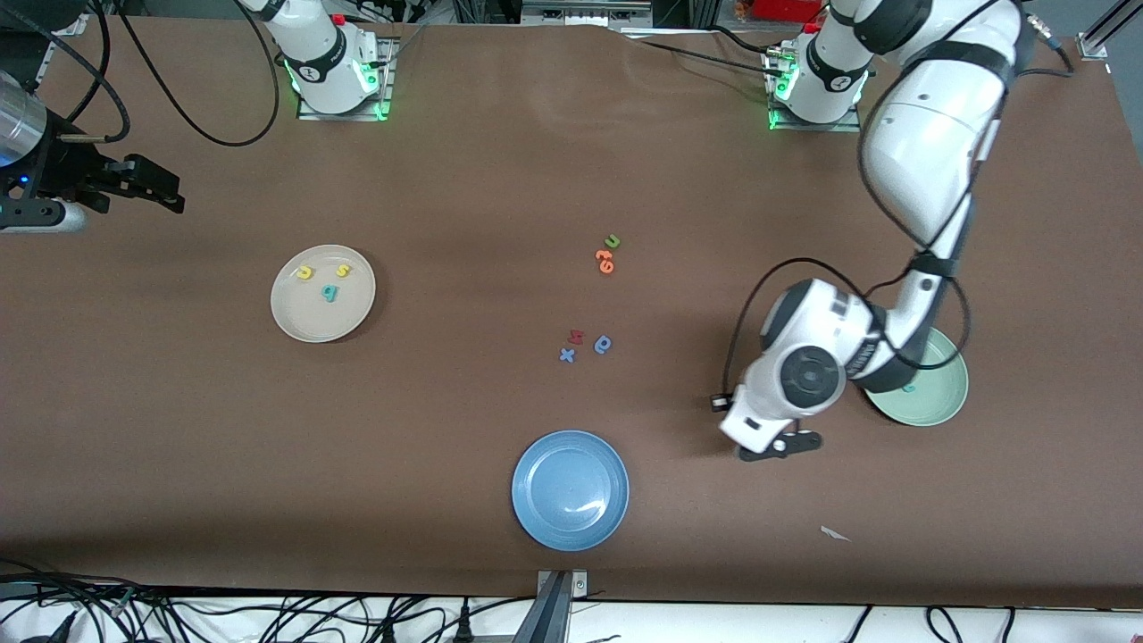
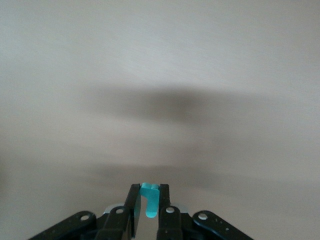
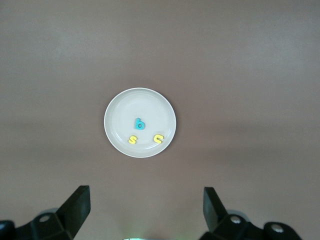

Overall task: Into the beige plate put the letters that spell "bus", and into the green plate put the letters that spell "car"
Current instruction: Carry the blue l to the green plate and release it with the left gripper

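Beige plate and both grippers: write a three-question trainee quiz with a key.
1. True or false: the beige plate holds three letters.
2. What does the left gripper hold? A) a teal letter B) an orange letter C) nothing
3. Fill in: the right gripper hangs with its jaws ____.

Key: 1 true: the teal b, yellow u and yellow s. 2 A: the teal letter is pinched between its fingers. 3 open.
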Action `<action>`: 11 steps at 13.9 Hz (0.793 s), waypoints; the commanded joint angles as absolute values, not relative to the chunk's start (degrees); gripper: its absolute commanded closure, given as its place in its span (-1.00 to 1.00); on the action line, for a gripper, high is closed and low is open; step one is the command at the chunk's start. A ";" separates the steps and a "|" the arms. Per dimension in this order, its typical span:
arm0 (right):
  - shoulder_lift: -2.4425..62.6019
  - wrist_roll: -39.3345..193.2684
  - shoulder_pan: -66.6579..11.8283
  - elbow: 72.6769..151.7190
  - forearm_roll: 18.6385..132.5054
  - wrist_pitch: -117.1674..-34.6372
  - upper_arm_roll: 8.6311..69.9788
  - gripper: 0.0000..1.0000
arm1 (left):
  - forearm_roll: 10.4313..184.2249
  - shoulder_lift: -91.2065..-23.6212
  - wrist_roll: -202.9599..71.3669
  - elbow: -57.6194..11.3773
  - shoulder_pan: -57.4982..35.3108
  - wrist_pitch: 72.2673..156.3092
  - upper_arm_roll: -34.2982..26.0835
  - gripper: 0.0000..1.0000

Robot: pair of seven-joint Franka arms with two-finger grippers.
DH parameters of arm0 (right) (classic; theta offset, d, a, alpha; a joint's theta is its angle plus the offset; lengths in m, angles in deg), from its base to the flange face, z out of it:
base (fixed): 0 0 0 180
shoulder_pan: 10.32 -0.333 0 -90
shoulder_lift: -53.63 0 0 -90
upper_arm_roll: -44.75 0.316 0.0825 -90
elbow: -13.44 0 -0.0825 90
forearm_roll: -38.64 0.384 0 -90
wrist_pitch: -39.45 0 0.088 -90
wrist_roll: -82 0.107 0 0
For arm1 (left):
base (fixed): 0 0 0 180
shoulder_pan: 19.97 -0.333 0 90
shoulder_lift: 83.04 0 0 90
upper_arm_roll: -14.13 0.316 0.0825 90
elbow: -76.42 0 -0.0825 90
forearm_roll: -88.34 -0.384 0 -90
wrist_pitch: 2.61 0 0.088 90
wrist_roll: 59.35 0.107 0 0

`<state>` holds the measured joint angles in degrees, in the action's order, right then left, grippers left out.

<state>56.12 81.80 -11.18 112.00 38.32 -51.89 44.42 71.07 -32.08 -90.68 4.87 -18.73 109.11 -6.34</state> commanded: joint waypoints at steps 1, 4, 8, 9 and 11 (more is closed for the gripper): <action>55.21 81.03 -11.02 110.47 39.43 -50.63 44.14 -1.00 | 70.85 -37.76 -79.95 -2.49 -24.52 108.92 -6.88 0.83; 55.13 81.03 -11.02 110.47 39.43 -50.63 44.05 -1.00 | 70.23 -40.93 -68.70 -6.46 -31.20 109.27 -6.88 0.83; 55.13 81.03 -10.93 110.47 39.60 -50.63 44.05 -1.00 | 69.97 -45.58 -61.64 -16.36 -37.97 117.23 -6.79 0.83; 55.13 81.03 -10.93 110.47 39.60 -50.63 44.05 -1.00 | 69.88 -47.07 -61.37 -20.14 -39.20 121.10 -6.79 0.83; 55.13 81.03 -10.93 110.47 39.60 -50.63 44.05 -1.00 | 68.48 -47.96 -59.44 -24.73 -42.19 125.51 -6.79 0.82</action>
